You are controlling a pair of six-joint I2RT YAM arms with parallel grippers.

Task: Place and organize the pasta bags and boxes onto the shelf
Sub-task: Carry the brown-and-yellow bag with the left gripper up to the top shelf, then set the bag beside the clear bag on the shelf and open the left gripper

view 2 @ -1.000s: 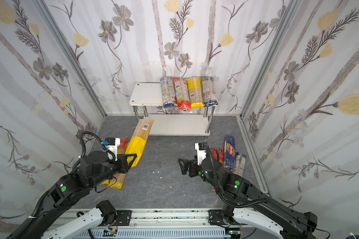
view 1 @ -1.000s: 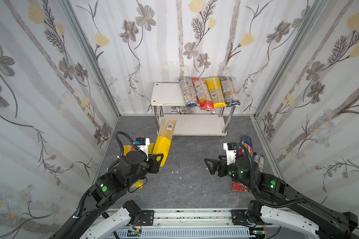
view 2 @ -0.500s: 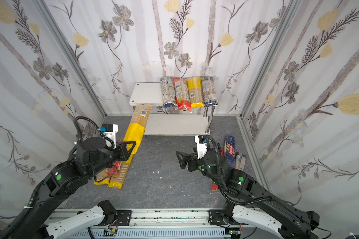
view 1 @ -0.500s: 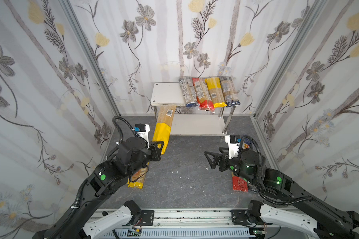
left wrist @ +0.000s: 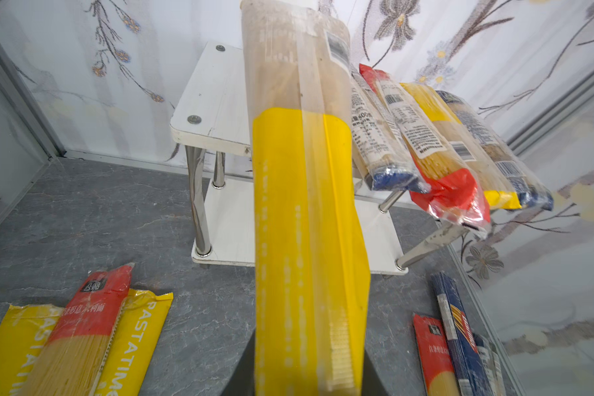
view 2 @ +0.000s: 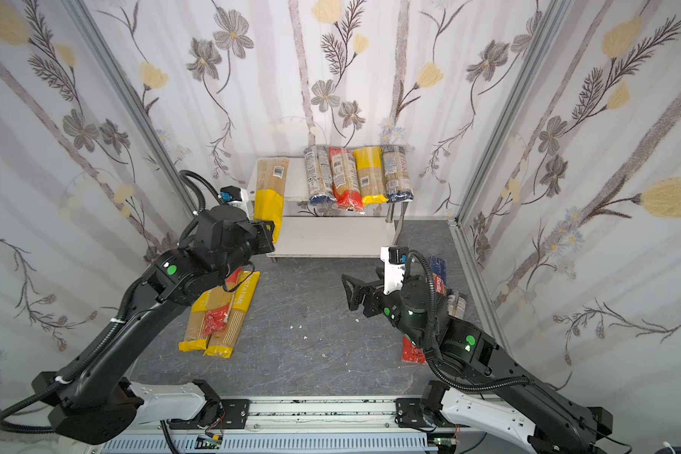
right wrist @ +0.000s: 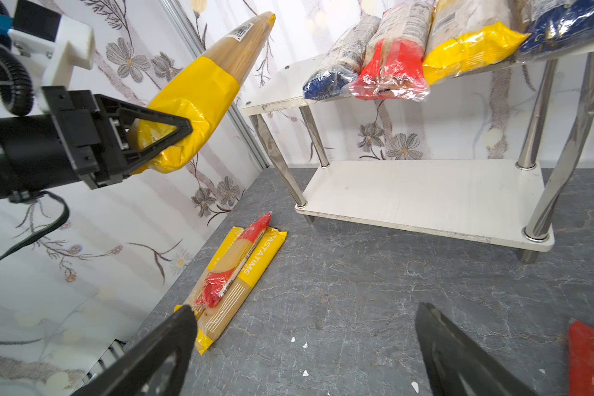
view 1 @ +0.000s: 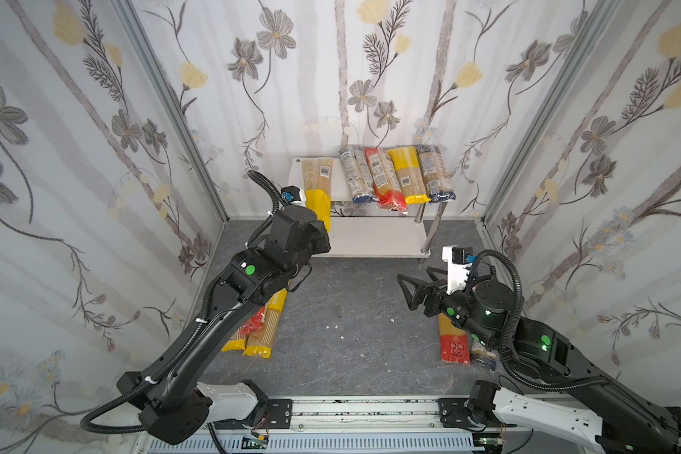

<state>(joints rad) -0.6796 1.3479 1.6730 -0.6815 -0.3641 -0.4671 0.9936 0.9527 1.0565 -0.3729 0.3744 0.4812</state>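
Observation:
My left gripper [view 1: 320, 235] [left wrist: 307, 363] is shut on the near end of a yellow-ended pasta bag [view 1: 318, 184] [view 2: 270, 188] [left wrist: 306, 205] [right wrist: 199, 92]. The bag tilts upward, with its far end above the bare left part of the shelf's top board [view 1: 296, 173] [left wrist: 210, 103]. Several pasta bags [view 1: 394, 177] [view 2: 356, 177] lie side by side on the right of that board. The lower board [view 1: 370, 236] [right wrist: 426, 192] is bare. My right gripper [view 1: 407, 293] [view 2: 350, 293] [right wrist: 306, 315] stands open above the floor, holding nothing.
Two yellow bags with a red-ended bag on top [view 1: 266, 326] [view 2: 221, 314] [right wrist: 237, 271] lie on the floor at the left wall. Under my right arm lie a red bag [view 1: 455, 342] [view 2: 411, 350] and a dark blue Barilla box [view 2: 438, 275] [left wrist: 460, 336]. Walls close in on three sides.
My left arm has lifted the yellow-ended bag higher and carried it over the shelf's top left. My right gripper has risen a little and stays open.

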